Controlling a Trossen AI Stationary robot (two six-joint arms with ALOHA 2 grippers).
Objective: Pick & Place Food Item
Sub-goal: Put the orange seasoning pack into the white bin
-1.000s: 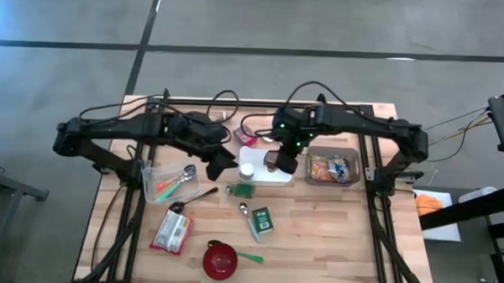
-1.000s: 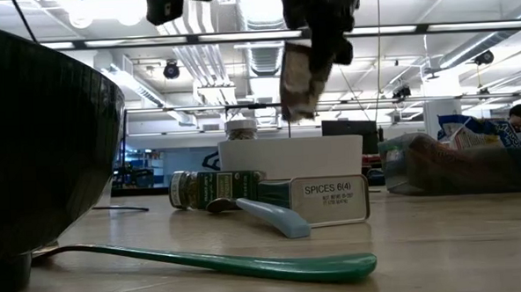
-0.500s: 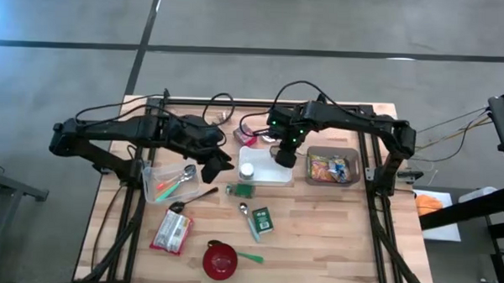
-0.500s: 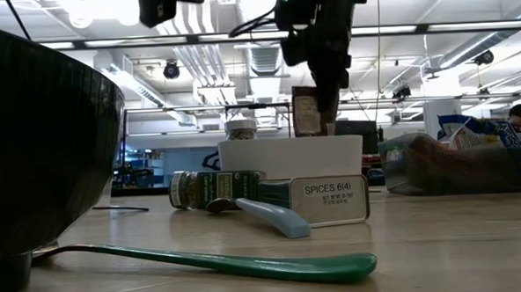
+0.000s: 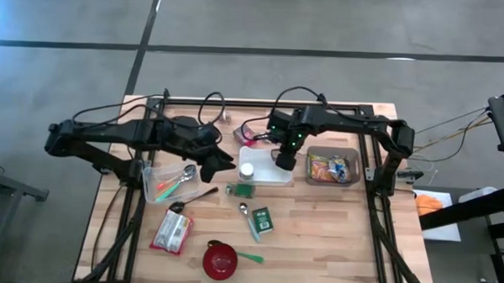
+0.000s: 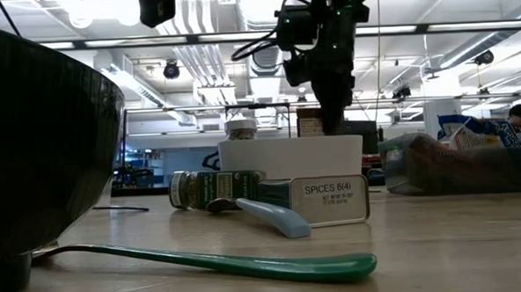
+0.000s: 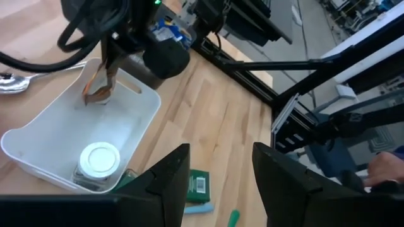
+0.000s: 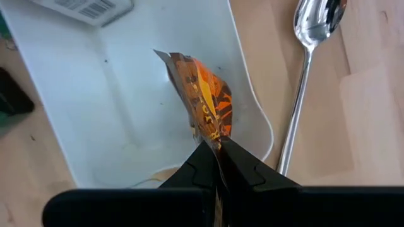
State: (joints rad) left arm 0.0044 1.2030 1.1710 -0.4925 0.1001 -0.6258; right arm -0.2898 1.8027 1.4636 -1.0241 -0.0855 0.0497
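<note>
From above, the right gripper (image 5: 284,157) has come down over the far right end of the white bin (image 5: 262,177) at frame centre, having hung higher a second ago; placing looks nearly done, with only the release left. The left gripper (image 5: 221,163) waits just left of the bin, fingers partly apart and holding nothing. The bin also holds a white-capped jar (image 5: 246,170); right of it a clear tub (image 5: 333,168) carries assorted packets. In the low view, the snack packet (image 6: 310,122) has dropped from upper centre until only its top shows above the bin's wall. In the left wrist view, at upper left, the packet hangs just inside the bin, the jar at lower left. In the right wrist view, the fingers are pinched shut on the orange packet's edge, bin floor behind it and a spoon (image 8: 307,63) outside at upper right.
</note>
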